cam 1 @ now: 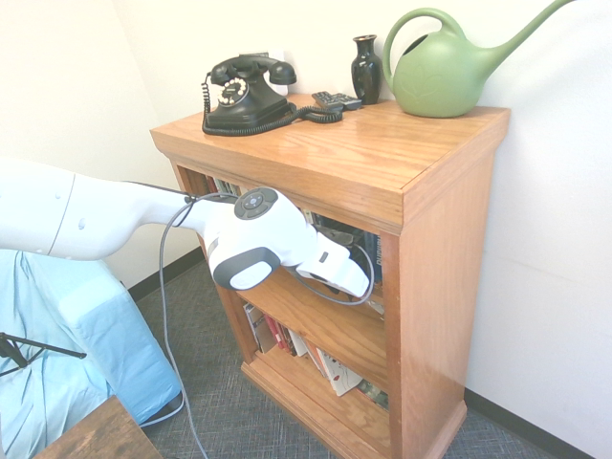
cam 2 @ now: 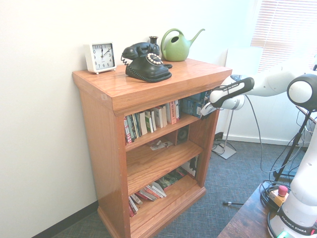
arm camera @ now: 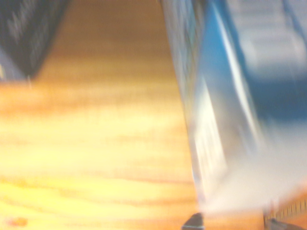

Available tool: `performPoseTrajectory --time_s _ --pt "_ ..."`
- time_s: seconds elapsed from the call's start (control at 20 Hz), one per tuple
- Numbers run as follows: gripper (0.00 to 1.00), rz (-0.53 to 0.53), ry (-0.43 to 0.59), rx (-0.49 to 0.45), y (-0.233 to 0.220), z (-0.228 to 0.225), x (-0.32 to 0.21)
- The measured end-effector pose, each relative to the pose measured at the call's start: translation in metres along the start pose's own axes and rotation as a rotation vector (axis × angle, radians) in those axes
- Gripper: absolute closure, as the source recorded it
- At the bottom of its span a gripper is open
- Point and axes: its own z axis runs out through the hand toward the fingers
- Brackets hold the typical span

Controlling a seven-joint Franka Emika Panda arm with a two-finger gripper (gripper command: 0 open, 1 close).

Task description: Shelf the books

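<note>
Paperback at the right end of the top shelf, gripper opening

Could not make out the fingertips in either exterior view: hidden behind the white hand from one side, lost in the shadow under the top board from the other. The gripper [cam 2: 204, 111] was opening, not clenching on the book. Showed almost nothing sharp in the wrist view, only a smear of blue cover [arm camera: 225, 96] with a pale edge over honey-coloured wood, and a dark blurred book in one corner. Could not read any lettering.

Stood, as far as visible, at the right end of the top shelf of the bookcase [cam 2: 148, 84]: the blue paperback [cam 2: 191, 105], just beside the row of standing books [cam 2: 151, 119] and close to the bookcase's right side panel. Tilt hard to judge.

Reached in nearly level from the room side, forearm stretched toward the top opening, wrist and hand angled steeply down with the tip just under the overhanging top board.

Left little room there: top board close above the hand, side panel just beside it, row of books on the other side. Lay more open on the middle shelf, with only a few small items. Held leaning and flat books [cam 2: 148, 193] on the bottom shelf. Carried a clock [cam 2: 100, 56], a black telephone [cam 2: 145, 62], a dark vase [cam 1: 366, 69] and a green watering can [cam 2: 177, 45] toward the back of the top, well apart from the arm.
</note>
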Motion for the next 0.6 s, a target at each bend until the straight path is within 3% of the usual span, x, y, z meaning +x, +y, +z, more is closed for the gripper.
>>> performPoseTrajectory --time_s 0.3,0.6 --pt "0.00 -0.009 0.026 -0.020 0.022 -0.022 -0.030" --pt "0.00 -0.029 0.038 -0.037 0.050 -0.066 -0.100"
